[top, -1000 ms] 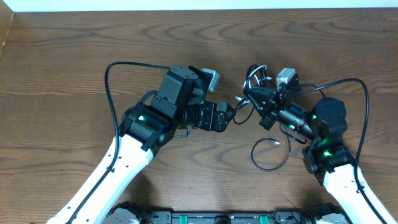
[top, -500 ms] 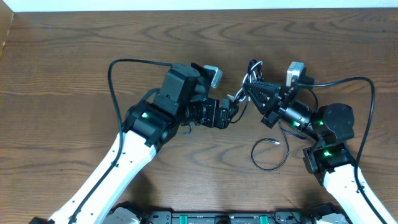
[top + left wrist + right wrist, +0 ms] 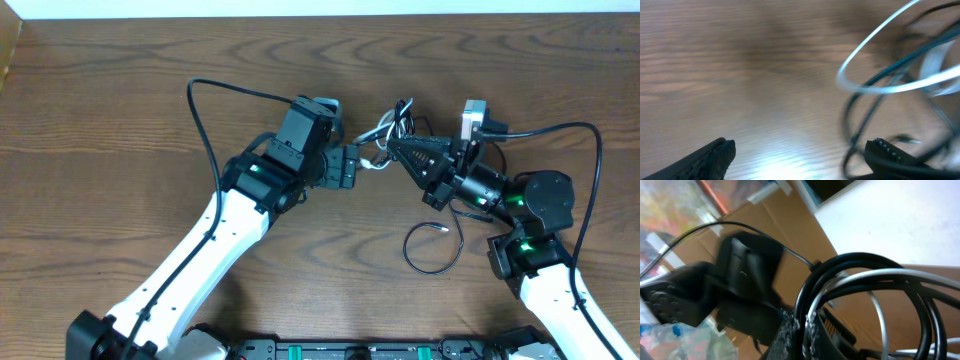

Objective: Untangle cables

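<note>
Right gripper (image 3: 393, 148) is pressed together, pinching the cables (image 3: 401, 115). The bundle is held up off the table (image 3: 100, 120), just far of centre, between the two arms. In the right wrist view, black and white strands are seen looped over the closed fingers (image 3: 792, 335) (whether one cable or several sit in the actual pinch cannot be told).

Left gripper (image 3: 800, 149) is spread wide and nothing is held. It is placed just left of the bundle, pointing right at it. In the left wrist view, the white cable (image 3: 890, 90) is seen as a loop ahead of the fingers and to the right, with black strands crossing under it near the right-hand finger (image 3: 890, 156). Contact there cannot be judged; the view is blurred.

A separate black loop (image 3: 407, 248) is seen flat on the table, near of the bundle and right of centre, beside the right arm. One small plug end is turned into the loop's middle. It is not touched by either gripper, and a link to the held bundle cannot be made out.
</note>
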Robot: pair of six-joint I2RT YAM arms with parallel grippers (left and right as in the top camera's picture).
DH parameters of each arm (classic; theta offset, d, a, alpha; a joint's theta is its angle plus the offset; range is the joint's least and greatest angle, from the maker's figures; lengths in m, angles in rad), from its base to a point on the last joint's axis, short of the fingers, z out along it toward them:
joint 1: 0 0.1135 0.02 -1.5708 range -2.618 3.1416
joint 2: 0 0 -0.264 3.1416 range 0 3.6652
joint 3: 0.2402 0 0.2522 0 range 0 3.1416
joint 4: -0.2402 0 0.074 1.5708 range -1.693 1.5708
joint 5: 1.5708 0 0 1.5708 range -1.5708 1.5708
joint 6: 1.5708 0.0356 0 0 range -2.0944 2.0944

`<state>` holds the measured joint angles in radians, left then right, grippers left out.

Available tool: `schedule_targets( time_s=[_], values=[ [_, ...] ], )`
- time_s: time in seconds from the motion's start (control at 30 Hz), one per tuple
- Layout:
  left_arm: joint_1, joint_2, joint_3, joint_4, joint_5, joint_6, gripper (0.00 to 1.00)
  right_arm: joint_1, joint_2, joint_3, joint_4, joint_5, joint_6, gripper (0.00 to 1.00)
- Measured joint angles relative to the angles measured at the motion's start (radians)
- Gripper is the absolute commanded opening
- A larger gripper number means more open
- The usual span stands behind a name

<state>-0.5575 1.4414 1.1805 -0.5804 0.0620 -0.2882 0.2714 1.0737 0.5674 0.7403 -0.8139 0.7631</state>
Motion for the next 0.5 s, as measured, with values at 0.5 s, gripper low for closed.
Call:
schedule_targets(
  time_s=[0.5],
  values=[
    [0.137,0.037,0.0,-0.209,-0.227,0.0,0.75,-0.08,0.0,0.0,0.085,-0.028,0.042,0.01]
  ],
)
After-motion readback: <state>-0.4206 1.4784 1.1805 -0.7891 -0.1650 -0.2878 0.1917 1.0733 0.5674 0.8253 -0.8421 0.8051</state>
